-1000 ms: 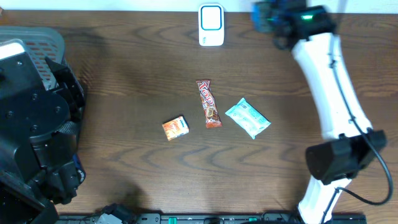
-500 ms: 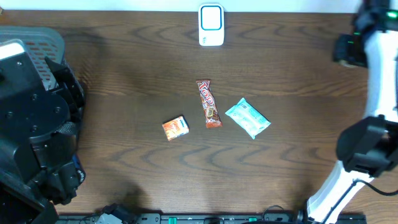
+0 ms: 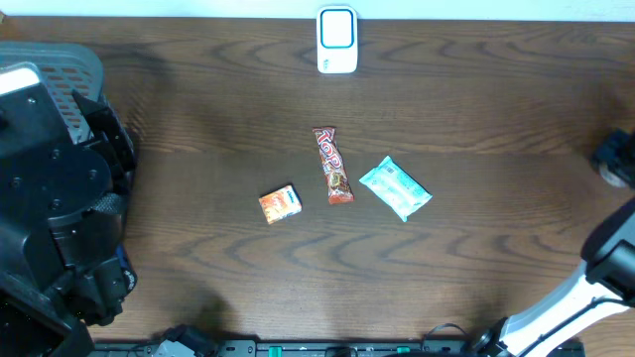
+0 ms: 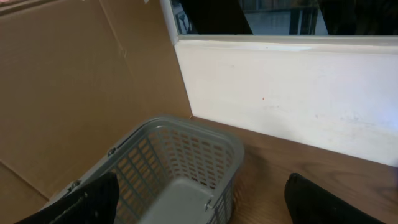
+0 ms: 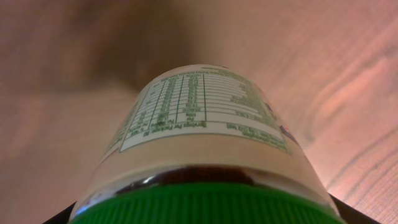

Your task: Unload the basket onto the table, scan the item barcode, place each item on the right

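wood table (image 3: 198,99); bottle (image 5: 205,124) clamped in right end effector (image 3: 614,159); left end effector (image 4: 205,202) released.

Right arm (image 3: 607,260): swings from your scanner (image 3: 337,41) to the table's (image 3: 476,99) right edge.
Right gripper (image 3: 615,159), bottle (image 5: 205,118): nearly out of overhead view.

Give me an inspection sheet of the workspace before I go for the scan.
surface: dark wooden table, no spills seen.
job's things: scanner at the far edge; bottle with a green cap, printed label facing the right wrist camera.
clutter: candy bar, orange box and teal packet mid-table, none touching.
grippers: left gripper open and empty above the grey basket; right gripper appears closed on the bottle, at the table's right edge.
cables: some along the near edge.
surroundings: cardboard and white wall behind the basket.
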You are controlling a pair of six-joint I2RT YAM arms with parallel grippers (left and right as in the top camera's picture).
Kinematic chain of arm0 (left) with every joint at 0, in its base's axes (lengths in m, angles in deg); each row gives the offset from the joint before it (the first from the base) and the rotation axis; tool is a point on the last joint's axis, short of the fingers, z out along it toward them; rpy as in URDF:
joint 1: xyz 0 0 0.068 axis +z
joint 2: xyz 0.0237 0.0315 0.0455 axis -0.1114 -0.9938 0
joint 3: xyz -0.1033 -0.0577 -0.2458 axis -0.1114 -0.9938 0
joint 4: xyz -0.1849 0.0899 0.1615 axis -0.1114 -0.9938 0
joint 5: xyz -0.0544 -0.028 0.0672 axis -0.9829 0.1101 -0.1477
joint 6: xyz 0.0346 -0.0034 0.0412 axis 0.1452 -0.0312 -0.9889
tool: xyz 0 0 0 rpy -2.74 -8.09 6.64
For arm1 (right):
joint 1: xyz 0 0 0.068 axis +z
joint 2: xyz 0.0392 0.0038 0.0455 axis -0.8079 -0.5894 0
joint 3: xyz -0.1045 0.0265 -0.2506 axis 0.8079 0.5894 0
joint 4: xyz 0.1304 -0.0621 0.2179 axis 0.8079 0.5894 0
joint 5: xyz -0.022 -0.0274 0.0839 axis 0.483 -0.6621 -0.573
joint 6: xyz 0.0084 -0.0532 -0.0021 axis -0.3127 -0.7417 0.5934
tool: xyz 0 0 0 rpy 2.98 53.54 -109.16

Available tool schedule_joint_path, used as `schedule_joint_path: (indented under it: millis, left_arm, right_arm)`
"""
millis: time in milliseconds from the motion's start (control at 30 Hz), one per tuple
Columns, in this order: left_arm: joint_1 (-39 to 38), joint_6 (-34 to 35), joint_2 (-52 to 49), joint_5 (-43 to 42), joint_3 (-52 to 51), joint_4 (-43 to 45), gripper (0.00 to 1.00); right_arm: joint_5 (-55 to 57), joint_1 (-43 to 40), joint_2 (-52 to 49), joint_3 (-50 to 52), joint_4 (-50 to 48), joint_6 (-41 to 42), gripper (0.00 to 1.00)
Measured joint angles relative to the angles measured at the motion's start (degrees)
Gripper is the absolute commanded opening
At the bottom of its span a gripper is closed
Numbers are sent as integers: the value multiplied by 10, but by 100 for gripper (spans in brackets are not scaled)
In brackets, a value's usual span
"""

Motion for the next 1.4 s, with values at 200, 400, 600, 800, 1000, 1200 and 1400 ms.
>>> schedule_joint_path:
  millis: [200,400,600,800,1000,1200,1400]
  left_arm:
    - [0,0,0,0,0,0,85]
    - [0,0,0,0,0,0,86]
    - [0,0,0,0,0,0,85]
    - [0,0,0,0,0,0,85]
    - [0,0,0,0,0,0,85]
    - [0,0,0,0,0,0,85]
    - [0,0,0,0,0,0,85]
  right_arm:
    - [-6,-73,0,26,-27,5,70]
    - [-52,-130,0,26,-56,9,77]
    - [-138,-174,0,26,-80,10,99]
    - [-224,-186,0,1,-41,15,99]
    - [-316,-171,31,-55,-1,52,99]
    - [-405,-76,119,-69,88,54,99]
    - [-433,89,141,-68,161,23,99]
